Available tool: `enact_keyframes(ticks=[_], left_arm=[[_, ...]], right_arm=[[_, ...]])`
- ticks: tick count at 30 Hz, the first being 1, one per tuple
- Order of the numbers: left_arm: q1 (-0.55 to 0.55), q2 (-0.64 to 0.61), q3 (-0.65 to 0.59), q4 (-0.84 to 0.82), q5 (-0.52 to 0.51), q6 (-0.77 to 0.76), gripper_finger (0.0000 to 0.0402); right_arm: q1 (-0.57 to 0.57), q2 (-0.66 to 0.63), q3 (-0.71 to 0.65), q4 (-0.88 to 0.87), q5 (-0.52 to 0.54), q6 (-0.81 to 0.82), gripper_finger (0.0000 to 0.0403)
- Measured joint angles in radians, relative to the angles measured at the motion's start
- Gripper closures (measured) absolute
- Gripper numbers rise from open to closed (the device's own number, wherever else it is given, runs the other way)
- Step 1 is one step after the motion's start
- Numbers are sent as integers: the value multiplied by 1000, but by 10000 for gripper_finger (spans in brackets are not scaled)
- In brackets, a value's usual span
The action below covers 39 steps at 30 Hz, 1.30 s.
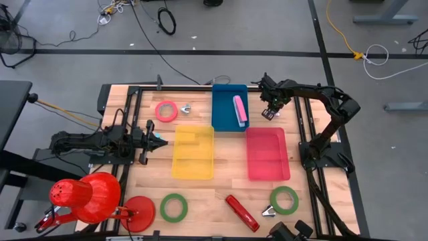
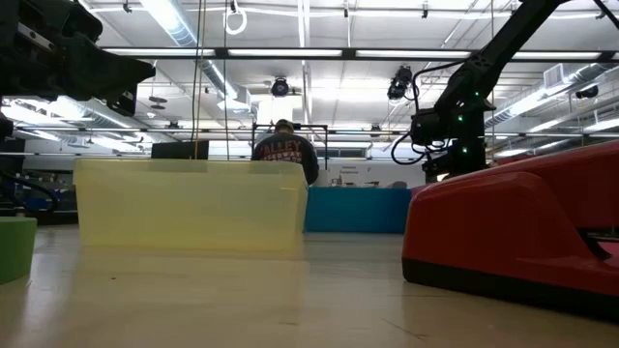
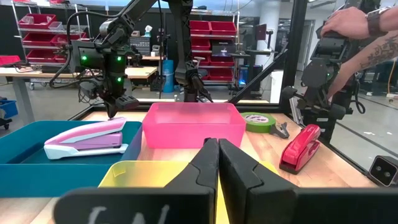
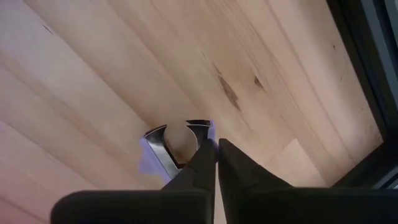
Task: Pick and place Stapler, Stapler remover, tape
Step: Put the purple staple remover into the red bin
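Staple remover (image 4: 177, 144) under right claw (image 4: 216, 163), wrist-view only

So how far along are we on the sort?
Done: pink stapler lies in the blue bin. In hand: nothing; right tool is shut just above a staple remover on the table. To go: red stapler, pink tape, two green tapes and two other removers sit outside the bins. Left tool waits shut beside the yellow bin.

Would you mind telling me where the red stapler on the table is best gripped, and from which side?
Grip the red stapler across its narrow middle, coming straight down from above: it lies flat and diagonal on open wood, so the fingers should straddle its long sides.
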Motion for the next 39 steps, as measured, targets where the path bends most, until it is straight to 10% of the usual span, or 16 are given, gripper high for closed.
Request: enact_keyframes(ticks=[39], left_arm=[[0, 0, 0, 0, 0, 0, 385]], right_arm=[[4, -306, 0, -81, -78, -13, 401]])
